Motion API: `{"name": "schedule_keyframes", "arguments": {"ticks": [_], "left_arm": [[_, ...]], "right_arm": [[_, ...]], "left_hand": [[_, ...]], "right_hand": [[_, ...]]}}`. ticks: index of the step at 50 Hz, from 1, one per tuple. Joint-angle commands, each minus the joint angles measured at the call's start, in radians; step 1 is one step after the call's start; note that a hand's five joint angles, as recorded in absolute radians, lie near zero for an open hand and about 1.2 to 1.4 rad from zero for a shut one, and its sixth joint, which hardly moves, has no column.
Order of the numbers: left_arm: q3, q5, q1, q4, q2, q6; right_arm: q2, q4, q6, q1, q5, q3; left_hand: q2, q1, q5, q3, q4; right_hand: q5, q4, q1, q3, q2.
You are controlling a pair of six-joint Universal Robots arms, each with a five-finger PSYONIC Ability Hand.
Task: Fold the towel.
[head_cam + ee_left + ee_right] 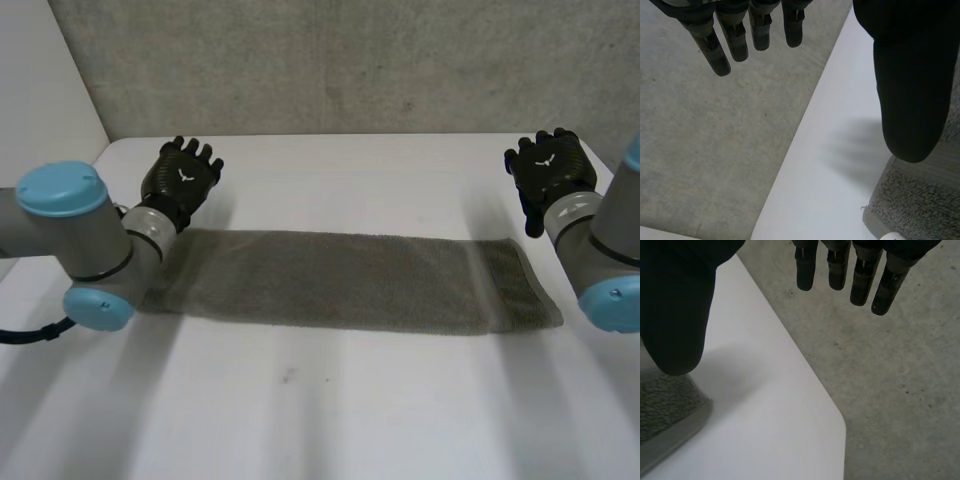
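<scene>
A grey towel (345, 280) lies flat across the white table (320, 410) as a long strip. My left hand (182, 176) hovers above and just behind the towel's left end, fingers straight and spread, holding nothing. My right hand (548, 170) hangs behind the towel's right end, also open and empty. In the left wrist view the fingers (735, 35) point past the table edge and a towel corner (912, 205) lies under the thumb (910, 95). In the right wrist view a towel corner (667, 415) lies below the thumb (675, 315), with the straight fingers (860, 270) over the floor.
Concrete floor lies behind the table's far edge. Grey concrete floor (705, 145) lies beyond the table's rounded corners (837, 420). Bare white tabletop spreads in front of the towel.
</scene>
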Motion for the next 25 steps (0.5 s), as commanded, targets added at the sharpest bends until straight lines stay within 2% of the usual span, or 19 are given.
{"name": "schedule_keyframes", "arguments": {"ticks": [1,4,6,7,9,12,14,17,20,23,24,25], "left_arm": [[-0.162,0.002,0.001,0.001,0.157,-0.071],[-0.238,0.002,0.001,0.001,0.23,-0.137],[-0.309,0.002,-0.001,0.001,0.298,-0.232],[-0.309,0.002,-0.001,0.001,0.298,-0.233],[-0.362,0.002,-0.002,0.0,0.344,-0.342],[-0.384,0.002,-0.002,0.0,0.359,-0.4],[-0.41,0.003,-0.002,0.0,0.376,-0.493],[-0.427,0.005,-0.008,0.0,0.388,-0.553],[-0.435,0.005,-0.008,0.0,0.393,-0.567],[-0.441,0.005,-0.008,0.001,0.393,-0.568],[-0.444,0.005,-0.008,0.001,0.393,-0.568],[-0.445,0.005,-0.008,0.001,0.393,-0.568]], "right_arm": [[-0.109,0.165,0.028,-0.008,-0.071,0.11],[-0.118,0.26,0.038,-0.046,-0.122,0.158],[-0.119,0.301,0.04,-0.074,-0.148,0.187],[-0.124,0.323,0.043,-0.097,-0.171,0.218],[-0.129,0.328,0.052,-0.111,-0.186,0.244],[-0.13,0.319,0.075,-0.122,-0.214,0.287],[-0.13,0.305,0.086,-0.131,-0.222,0.302],[-0.124,0.258,0.1,-0.154,-0.231,0.33],[-0.106,0.201,0.098,-0.163,-0.231,0.35],[-0.077,0.141,0.094,-0.166,-0.232,0.359],[-0.077,0.141,0.094,-0.166,-0.233,0.359],[-0.067,0.114,0.084,-0.166,-0.233,0.361]], "left_hand": [[0.001,-0.01,-0.033,0.001,-0.001],[0.001,-0.01,-0.033,0.001,-0.001],[0.001,-0.01,-0.033,0.001,-0.001],[0.001,-0.01,-0.033,0.001,-0.001],[0.001,-0.01,-0.033,0.001,-0.001],[0.001,-0.01,-0.033,0.001,-0.001],[0.001,-0.01,-0.033,0.001,-0.001],[0.001,-0.01,-0.033,0.001,-0.001],[0.001,-0.01,-0.033,0.001,-0.001],[0.001,-0.01,-0.033,0.001,-0.001],[0.001,-0.01,-0.033,0.001,-0.001],[0.001,-0.01,-0.033,0.001,-0.001]], "right_hand": [[-0.077,-0.058,-0.036,-0.039,-0.058],[-0.077,-0.058,-0.036,-0.039,-0.058],[-0.077,-0.058,-0.036,-0.039,-0.058],[-0.077,-0.058,-0.036,-0.039,-0.058],[-0.077,-0.058,-0.036,-0.039,-0.058],[-0.077,-0.058,-0.036,-0.039,-0.058],[-0.029,-0.01,0.013,0.009,-0.01],[0.035,0.055,0.077,0.074,0.055],[0.085,0.104,0.127,0.123,0.104],[0.305,0.324,0.346,0.343,0.324],[0.306,0.325,0.347,0.344,0.325],[0.492,0.511,0.533,0.53,0.511]]}}
